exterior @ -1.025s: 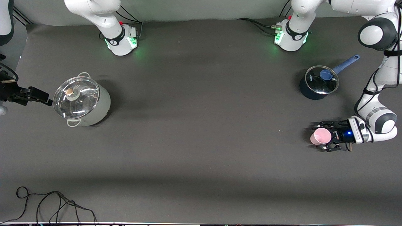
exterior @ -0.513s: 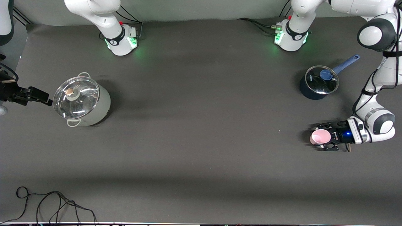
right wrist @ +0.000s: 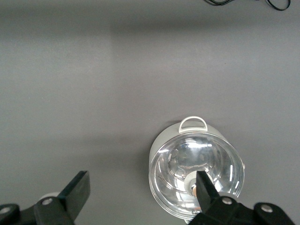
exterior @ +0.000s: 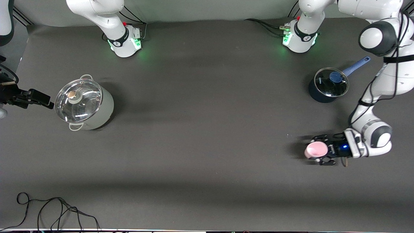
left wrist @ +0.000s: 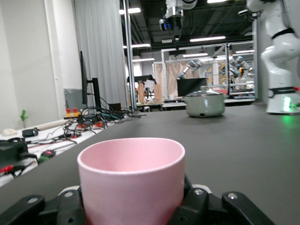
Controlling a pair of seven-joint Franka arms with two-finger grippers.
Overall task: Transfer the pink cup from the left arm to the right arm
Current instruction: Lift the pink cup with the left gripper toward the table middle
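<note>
The pink cup [exterior: 313,149] is upright, with its mouth up, in my left gripper [exterior: 318,150]. The black claw is shut around the cup's lower wall, a little above the table at the left arm's end. In the left wrist view the cup [left wrist: 131,178] fills the foreground between the fingers [left wrist: 236,206]. My right gripper [exterior: 48,103] waits, open and empty, at the right arm's end of the table beside the steel pot. Its fingertips [right wrist: 80,183] stand wide apart in the right wrist view.
A steel pot with a glass lid [exterior: 83,103] stands at the right arm's end and also shows under the right gripper [right wrist: 197,171]. A dark blue saucepan with a lid [exterior: 327,84] stands near the left arm. A black cable [exterior: 55,210] lies at the table's front edge.
My left gripper has carried the pink cup a short way toward the right arm's end of the table. The right arm has not moved.
</note>
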